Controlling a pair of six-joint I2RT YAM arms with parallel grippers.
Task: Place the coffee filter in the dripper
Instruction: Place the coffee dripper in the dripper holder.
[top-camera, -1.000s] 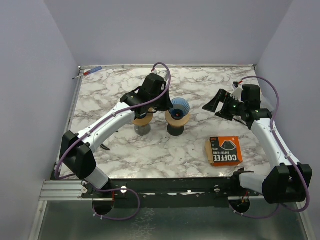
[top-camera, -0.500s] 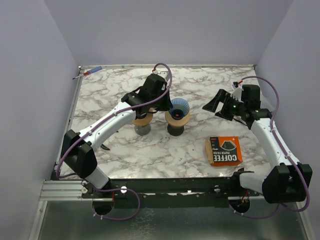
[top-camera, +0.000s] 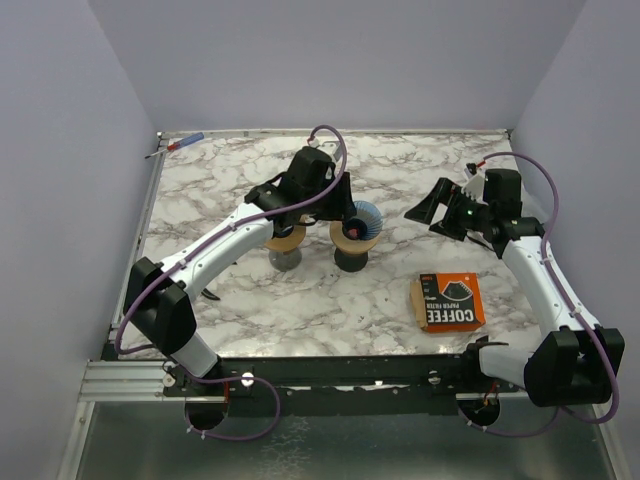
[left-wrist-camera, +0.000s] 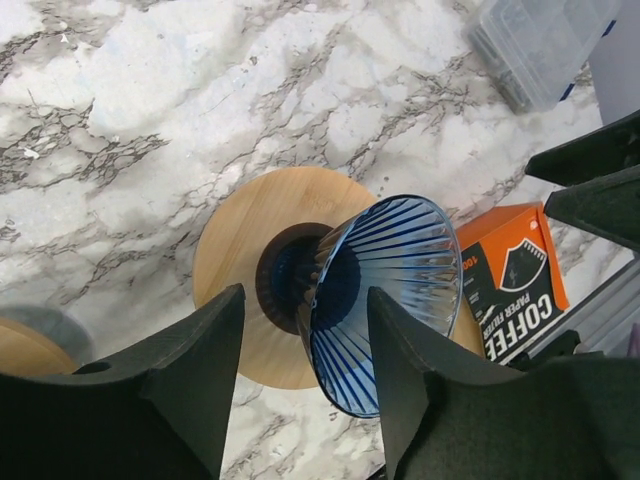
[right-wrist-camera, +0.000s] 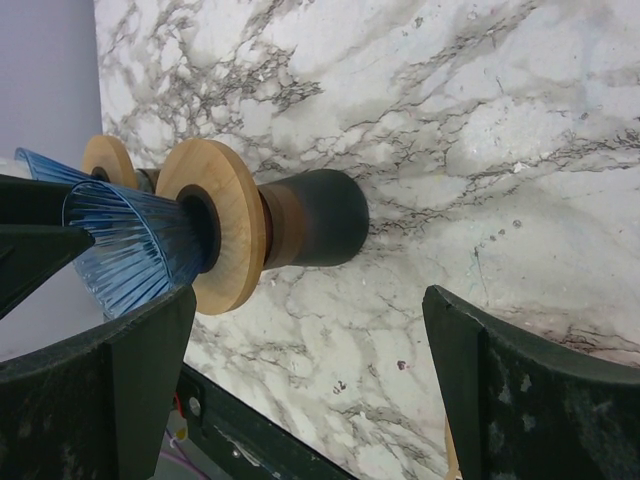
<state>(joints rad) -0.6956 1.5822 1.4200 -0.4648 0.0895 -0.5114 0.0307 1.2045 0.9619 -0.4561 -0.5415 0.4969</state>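
Parted left end effector (left-wrist-camera: 305, 292) at blue dripper (left-wrist-camera: 400, 260); right end effector (right-wrist-camera: 310, 292) wide apart

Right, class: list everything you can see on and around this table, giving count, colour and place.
drippers: two, the first a blue ribbed cone on wooden disc and dark base, table centre
second dripper: blue, wooden disc on grey base, left of the first
coffee filter box: one, orange and black, near right
pen-like tool: one, blue and red, far left corner
clear container: one, see-through, far right
table: one, white-grey marble
left gripper: black, open, over the first dripper
right gripper: black, open, right of it
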